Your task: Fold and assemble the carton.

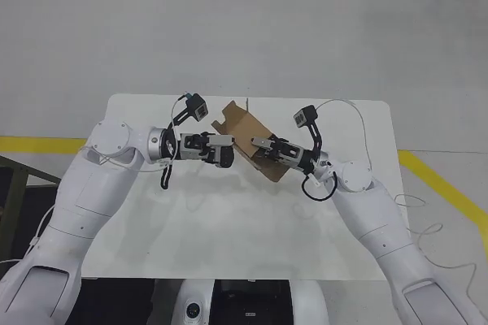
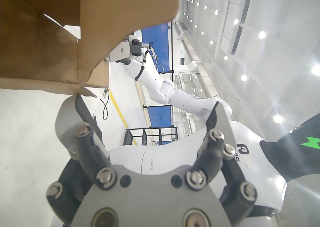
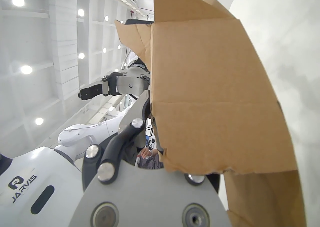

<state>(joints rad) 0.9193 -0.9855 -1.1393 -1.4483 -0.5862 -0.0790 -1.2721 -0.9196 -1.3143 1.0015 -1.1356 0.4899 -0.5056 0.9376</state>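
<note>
brown cardboard, the carton (image 1: pixel 246 134) is held over the far middle of the white table (image 1: pixel 228 236), half-formed, with its flaps loose and splayed. the right gripper (image 1: pixel 262 145) is clamped on one wall of it. in the right wrist view one finger (image 3: pixel 138 110) lies against the panel and the other is hidden behind the board. the left gripper (image 2: pixel 147 102) has its jaws wide apart and holds nothing. one fingertip (image 2: pixel 79 102) sits right at a corner of the carton's edge, touching or just short of it, i cannot tell which. the other fingertip (image 2: pixel 216 115) is out in free air. the two grippers face each other across the carton.
</note>
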